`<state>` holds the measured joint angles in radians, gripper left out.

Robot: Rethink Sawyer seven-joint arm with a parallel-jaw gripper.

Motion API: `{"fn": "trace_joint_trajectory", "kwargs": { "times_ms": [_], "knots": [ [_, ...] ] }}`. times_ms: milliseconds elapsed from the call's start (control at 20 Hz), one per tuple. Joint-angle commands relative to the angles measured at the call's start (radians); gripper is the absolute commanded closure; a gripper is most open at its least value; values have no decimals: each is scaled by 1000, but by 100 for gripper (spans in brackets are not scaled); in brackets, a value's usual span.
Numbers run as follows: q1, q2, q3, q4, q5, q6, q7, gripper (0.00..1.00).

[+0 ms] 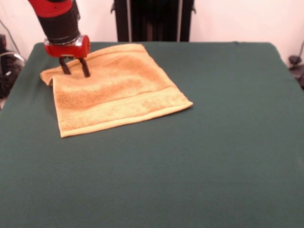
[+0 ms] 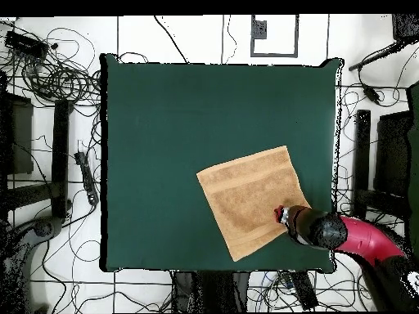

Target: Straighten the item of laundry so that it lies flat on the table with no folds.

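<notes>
In the front view, the small yellow-orange terry-cloth towel lies on the large table covered in dark green cloth, well toward the table's far left corner and turned at an angle to the table's edges. Most of the towel is spread flat, with a woven band running just inside its near hem. Along its left edge a narrow strip appears doubled over, making a small raised fold at the far left corner. The red and black arm comes down over that corner, and its gripper stands with two dark fingers parted, their tips on or just above the cloth beside the fold; contact cannot be told for certain from here. Nothing is pinched between the fingers.

In the overhead view, the towel sits as a tilted square near the table's bottom right corner, wholly on the green cloth. The arm reaches in from the right and the gripper's end lies over the towel's right corner. The fingers are hidden under the wrist here. Cables lie on the floor around the table.
</notes>
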<state>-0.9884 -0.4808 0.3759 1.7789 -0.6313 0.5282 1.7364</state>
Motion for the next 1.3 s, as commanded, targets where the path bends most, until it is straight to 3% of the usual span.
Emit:
{"fn": "trace_joint_trajectory", "kwargs": {
  "times_ms": [50, 150, 250, 500, 600, 700, 1050, 1300],
  "knots": [
    [-83, 136, 3, -161, -223, -9, -324, 0],
    [-94, 114, 1, -171, -188, 33, -284, 0],
    [-86, 106, 13, -170, -206, 65, -308, 0],
    [-74, 109, 6, -188, -216, 60, -233, 0],
    [-67, 99, -14, -196, -179, 56, -150, 0],
    [-76, 99, 10, -201, -215, 52, -222, 0],
    [-116, 109, 47, -256, -203, 76, -280, 0],
    [-165, 130, 114, -318, -233, 115, -416, 0]
  ]
}}
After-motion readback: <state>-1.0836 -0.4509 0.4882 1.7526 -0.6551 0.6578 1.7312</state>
